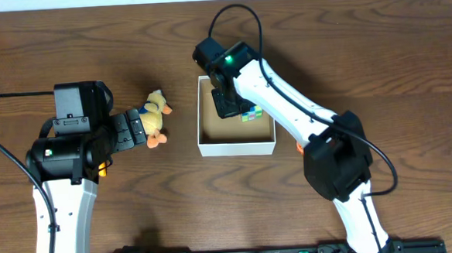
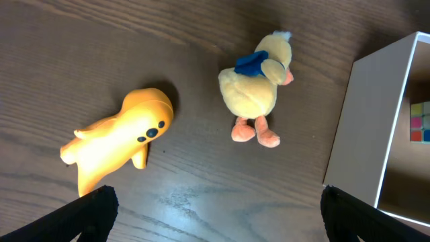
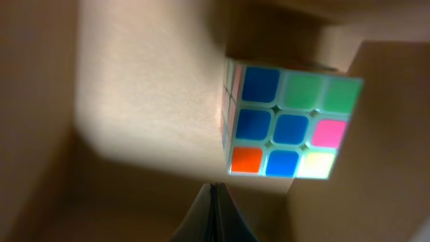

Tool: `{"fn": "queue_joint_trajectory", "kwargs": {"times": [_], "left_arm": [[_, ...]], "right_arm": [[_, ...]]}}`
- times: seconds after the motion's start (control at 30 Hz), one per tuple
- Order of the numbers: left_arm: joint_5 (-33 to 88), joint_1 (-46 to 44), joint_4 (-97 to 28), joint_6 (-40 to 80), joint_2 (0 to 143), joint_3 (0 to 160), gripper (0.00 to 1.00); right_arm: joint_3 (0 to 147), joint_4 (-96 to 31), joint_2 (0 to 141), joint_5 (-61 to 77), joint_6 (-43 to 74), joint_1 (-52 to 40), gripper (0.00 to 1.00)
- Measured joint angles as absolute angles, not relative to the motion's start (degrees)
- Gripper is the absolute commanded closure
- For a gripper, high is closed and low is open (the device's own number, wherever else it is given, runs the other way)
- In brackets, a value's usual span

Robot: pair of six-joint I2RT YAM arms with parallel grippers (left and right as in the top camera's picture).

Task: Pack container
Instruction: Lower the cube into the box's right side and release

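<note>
Hovering over the table [image 2: 80, 54], the left gripper [image 2: 228, 216] is spread wide, with nothing between its fingertips; the duck [image 2: 258, 87] lies just ahead of it, feet toward the gripper and head away, so its long axis runs roughly along the line of reach. A yellow toy [image 2: 119, 140] lies beside the duck, apart from it. The box [image 1: 236, 147] sits near the duck on its far side, toward the table's middle. The right gripper [image 3: 212, 210] is down inside the box, fingers pressed together on nothing, the cube [image 3: 287, 121] resting on the floor just ahead of it. The left arm is plainly the nearer to both loose toys; a grasp across the duck's body looks the likely next step.
</note>
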State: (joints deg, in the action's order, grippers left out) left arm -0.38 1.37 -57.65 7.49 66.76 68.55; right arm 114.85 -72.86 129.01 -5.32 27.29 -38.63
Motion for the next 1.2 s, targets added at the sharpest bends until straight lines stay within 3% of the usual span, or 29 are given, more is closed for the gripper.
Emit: {"fn": "queue_joint_trajectory", "kwargs": {"times": [1.2], "left_arm": [[-0.4, 1.4, -57.7, 7.5, 66.8, 68.6, 0.02]], "right_arm": [[114.5, -65.7, 134.6, -7.8, 24.3, -33.7, 0.98]]}}
